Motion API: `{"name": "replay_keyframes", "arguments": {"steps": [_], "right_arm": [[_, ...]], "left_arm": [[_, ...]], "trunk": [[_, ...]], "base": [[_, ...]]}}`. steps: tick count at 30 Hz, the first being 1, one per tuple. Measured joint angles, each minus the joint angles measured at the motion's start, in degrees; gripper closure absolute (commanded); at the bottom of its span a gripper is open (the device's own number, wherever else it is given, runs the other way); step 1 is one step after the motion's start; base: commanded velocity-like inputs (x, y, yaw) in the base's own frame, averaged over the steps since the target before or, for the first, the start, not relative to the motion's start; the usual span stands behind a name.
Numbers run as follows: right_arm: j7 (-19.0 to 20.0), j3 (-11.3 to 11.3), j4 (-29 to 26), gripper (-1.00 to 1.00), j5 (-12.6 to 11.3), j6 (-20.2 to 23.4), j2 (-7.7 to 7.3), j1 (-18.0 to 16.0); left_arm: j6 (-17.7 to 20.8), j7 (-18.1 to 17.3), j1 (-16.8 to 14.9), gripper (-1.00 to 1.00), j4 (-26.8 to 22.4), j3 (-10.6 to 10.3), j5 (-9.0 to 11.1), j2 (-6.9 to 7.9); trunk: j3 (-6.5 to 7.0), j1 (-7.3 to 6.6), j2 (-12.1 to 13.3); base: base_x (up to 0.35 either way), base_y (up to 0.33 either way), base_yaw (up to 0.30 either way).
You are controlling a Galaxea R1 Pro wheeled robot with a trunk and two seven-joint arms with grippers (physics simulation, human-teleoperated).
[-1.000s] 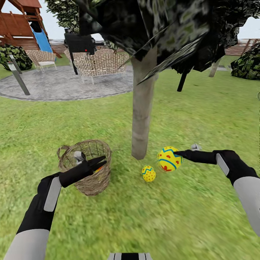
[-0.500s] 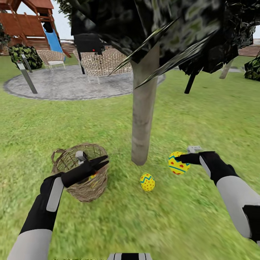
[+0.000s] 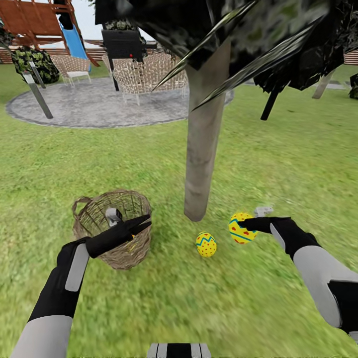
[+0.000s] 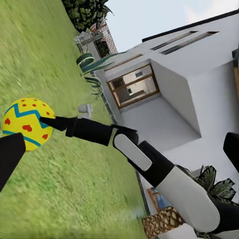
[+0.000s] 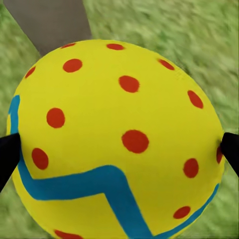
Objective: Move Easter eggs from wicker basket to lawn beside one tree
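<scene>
**One egg held by the tree, one on the grass, the left gripper over the basket**

In the head view, the tree [image 3: 201, 159] stands in the middle of the lawn [image 3: 149, 308]. The right gripper [image 3: 243, 224] pinches a yellow egg [image 3: 240, 229] between its fingers, low over the grass, just to the right of the trunk base. A second egg [image 3: 206, 244] lies on the lawn near the trunk, between the basket and the held egg, apart from both. The wicker basket [image 3: 117, 248] sits upright on the grass to the left of the trunk. The left gripper [image 3: 143, 223] hangs over its rim with the two fingers wide apart and nothing visible between them. A little yellow shows through the basket wall under that gripper; I cannot tell what it is. Behind are a grey patio [image 3: 94, 107] and woven chairs [image 3: 149, 74].

In the left wrist view, the held egg [image 4: 28, 123] is seen from the side, a black finger [image 4: 57, 122] of the right gripper touching it.

In the right wrist view, the held egg [image 5: 117, 144] is very close, and black fingertips [image 5: 7, 157] press it on both sides, with the trunk [image 5: 50, 22] behind it.
</scene>
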Motion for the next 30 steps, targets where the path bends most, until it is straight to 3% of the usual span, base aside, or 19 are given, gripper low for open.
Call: {"name": "replay_keyframes", "arguments": {"steps": [2,5,7,17,18,19,25,28,30], "right_arm": [[0.41,-0.07,0.40,1.00,0.00,-0.74,0.04,0.00],[1.36,-0.12,2.20,1.00,-0.30,-6.74,-0.32,0.47],[1.30,-0.19,2.65,1.00,-0.34,-7.74,-0.08,0.57],[0.34,-0.22,2.80,1.00,-0.32,-7.99,1.41,0.60],[0.72,-0.05,2.78,1.00,-1.00,-7.87,2.21,0.60],[0.46,0.08,2.85,1.00,-0.99,-7.84,4.28,0.64],[0.06,-0.05,2.73,1.00,-1.54,-7.85,4.39,0.61],[0.04,-0.05,2.73,1.00,-1.53,-7.87,4.39,0.61],[0.04,-0.06,2.73,1.00,-1.55,-7.85,4.39,0.60]], "left_arm": [[0.00,0.00,0.00,-1.00,0.00,0.00,-0.01,0.00],[0.00,0.00,0.00,-1.00,0.00,-0.02,-0.01,0.00],[0.00,0.00,0.00,-1.00,0.00,-0.07,-0.01,0.00],[0.00,0.04,0.00,-1.00,0.00,-0.09,-0.01,0.00],[0.00,0.03,0.00,-1.00,0.00,-0.09,-0.01,0.00],[-0.01,0.03,-0.01,-1.00,0.02,-0.10,-0.03,-0.01],[-0.01,0.05,-0.01,-1.00,0.04,-0.32,-0.01,-0.07],[-0.03,0.38,-0.01,-1.00,-0.02,-7.33,0.03,-0.83],[-0.13,0.25,-0.01,-1.00,-0.06,-8.62,0.14,-1.88]], "trunk": [[-0.44,0.05,-0.03],[-1.11,0.13,-0.07],[-1.55,0.18,-0.09],[-3.77,0.44,-0.23],[-3.99,0.46,-0.24],[-4.22,0.49,-0.25],[-5.54,0.64,-0.34],[-6.20,0.72,-0.38],[-6.21,0.72,-0.38]], "base": [[0.000,0.000,0.000],[0.000,0.000,0.000],[0.000,0.000,0.000],[0.000,0.000,0.000],[0.000,0.000,0.000],[0.000,0.000,0.000],[0.000,0.000,0.000],[0.000,0.000,0.000],[0.000,0.000,0.000]]}}
